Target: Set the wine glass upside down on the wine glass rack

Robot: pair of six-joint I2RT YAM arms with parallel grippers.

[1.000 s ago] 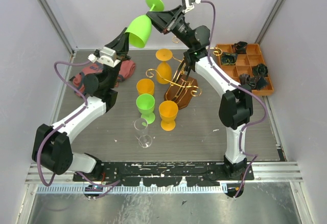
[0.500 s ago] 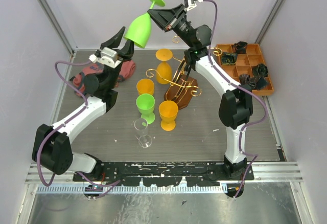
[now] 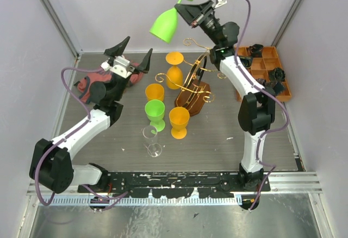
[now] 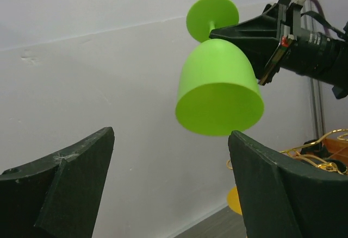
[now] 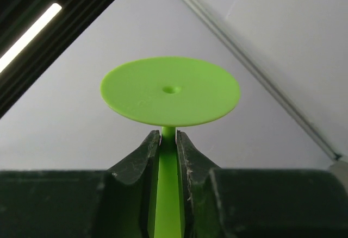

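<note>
R arm is raised high at the far side. The right gripper is clamped on the thin stem of the wine glass, just under the foot. Wrist view shows both dark pads pinched tight on the stem w/ the flat round foot disc right above them; it has a small dimple at centre. The glass is matte lime-green plastic w/ a smooth rounded bowl. It's tilted, foot up and far, open mouth facing down and to the left. It touches nothing but the claw.

The left gripper is spread wide and holds nothing. Its two black wedge-shaped fingers point up toward the bowl, well apart from it.

The wine glass rack stands mid-table at the far side, below the held glass and apart from it. It's thin gold wire w/ curled scroll ends on an oval dark-brown wooden base. An orange goblet sits inverted at the rack's left side — can't tell how it's hooked.

Near the rack on the grey table:
- an orange cup, upright
- a green goblet, upright
- another orange goblet, upright
- a clear glass nearest the arm bases

Far right is an orange compartment tray w/ small dark items. Far left is a crumpled maroon cloth, partly behind the L arm.
</note>
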